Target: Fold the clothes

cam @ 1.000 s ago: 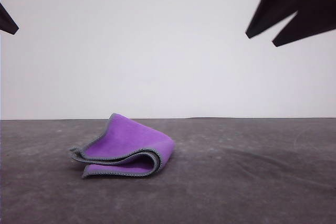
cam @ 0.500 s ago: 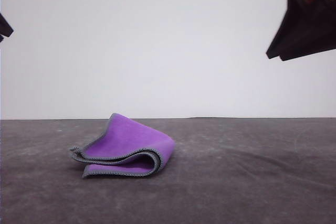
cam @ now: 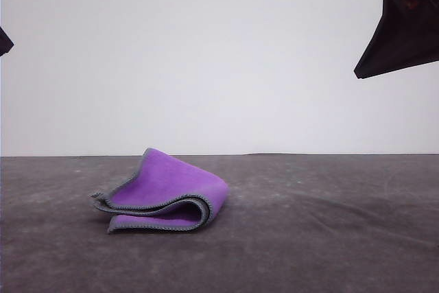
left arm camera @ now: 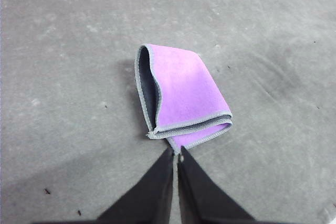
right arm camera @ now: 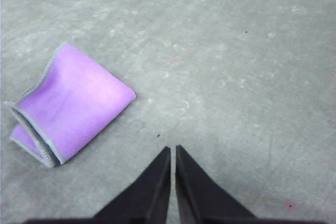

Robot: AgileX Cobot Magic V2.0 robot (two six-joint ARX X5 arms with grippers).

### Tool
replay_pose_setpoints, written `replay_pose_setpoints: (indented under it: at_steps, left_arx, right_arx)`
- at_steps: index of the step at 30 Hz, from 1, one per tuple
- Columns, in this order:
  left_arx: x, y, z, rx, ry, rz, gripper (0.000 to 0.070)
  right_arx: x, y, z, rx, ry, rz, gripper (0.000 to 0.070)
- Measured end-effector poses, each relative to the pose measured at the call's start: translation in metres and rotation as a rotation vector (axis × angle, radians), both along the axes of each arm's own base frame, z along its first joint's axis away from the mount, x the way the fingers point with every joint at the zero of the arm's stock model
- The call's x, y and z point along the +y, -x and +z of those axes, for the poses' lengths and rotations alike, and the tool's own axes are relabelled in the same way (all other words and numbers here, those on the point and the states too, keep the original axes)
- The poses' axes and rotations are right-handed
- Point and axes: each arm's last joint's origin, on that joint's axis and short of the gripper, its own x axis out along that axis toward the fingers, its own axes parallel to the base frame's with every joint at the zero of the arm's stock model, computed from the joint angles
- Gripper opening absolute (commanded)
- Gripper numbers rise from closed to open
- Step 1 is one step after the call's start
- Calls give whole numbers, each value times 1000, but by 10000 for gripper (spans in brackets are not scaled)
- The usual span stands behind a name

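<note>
Cloth sits folded on the grey table, lower left of centre in the front view, and nothing is touching it. Purple face is outward on top, the grey stitched edging runs along the layered open edges at the left and front, and the rounded fold faces right. The layers don't lie quite flat; there's a visible gap between the upper flap and the bottom one.

Over to the left wrist view: the cloth lies in the middle of the frame, a strip of its dark grey inner face showing along the left-hand edge. The left gripper comes up from the bottom centre, its two dark fingers pressed together with a thin slit between them, holding nothing. Their tips appear right at the cloth's near corner, though whether they touch it I can't tell. In the front view, just a dark sliver of this gripper pokes in at the left edge, high above the table.

Right wrist view now: the cloth is off at the left of the frame, well apart from the right gripper, which is closed too, fingers together over bare table. In the front view that right gripper hangs dark in the upper right corner, high above the surface.
</note>
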Motion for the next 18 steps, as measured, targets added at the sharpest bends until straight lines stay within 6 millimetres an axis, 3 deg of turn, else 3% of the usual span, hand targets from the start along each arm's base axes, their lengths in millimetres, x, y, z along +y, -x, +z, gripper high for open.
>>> replay_pose_setpoints:
  at_steps: [7, 18]
  left_arx:
    - [9, 0, -3, -69, 17, 68, 0]
    - [38, 10, -62, -385, 11, 326, 0]
  right_arx:
    - [0, 0, 0, 0, 0, 0, 12]
    - [0, 0, 0, 0, 0, 0, 12]
